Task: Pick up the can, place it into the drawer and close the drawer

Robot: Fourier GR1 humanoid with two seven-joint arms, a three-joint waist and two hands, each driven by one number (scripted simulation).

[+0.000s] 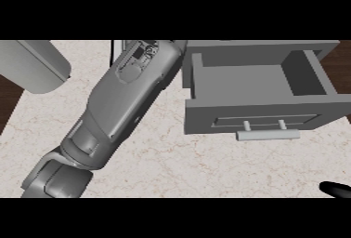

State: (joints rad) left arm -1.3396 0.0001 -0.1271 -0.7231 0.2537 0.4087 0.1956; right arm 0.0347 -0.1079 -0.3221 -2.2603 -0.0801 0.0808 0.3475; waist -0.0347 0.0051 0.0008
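The left hand cannot be made out; its grey forearm (113, 107) reaches up just left of the open drawer (257, 86). Only a black tip of the right hand (336, 189) shows below the drawer, its fingers unreadable. The can is not visible. The drawer rests on the marbled bench (192, 162).

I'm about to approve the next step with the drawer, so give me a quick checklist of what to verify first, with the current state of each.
1. Drawer pulled open: ok.
2. Drawer interior free for the can: ok, nothing shows on its floor.
3. Can located: cannot tell, it shows nowhere in the head view.
4. Left hand holding the can: cannot tell, the left forearm reaches to the top edge beside the drawer and hides the hand.
5. Right hand out of the way: ok, only a dark tip shows at the lower right corner.
6. Drawer handle free to push: ok.
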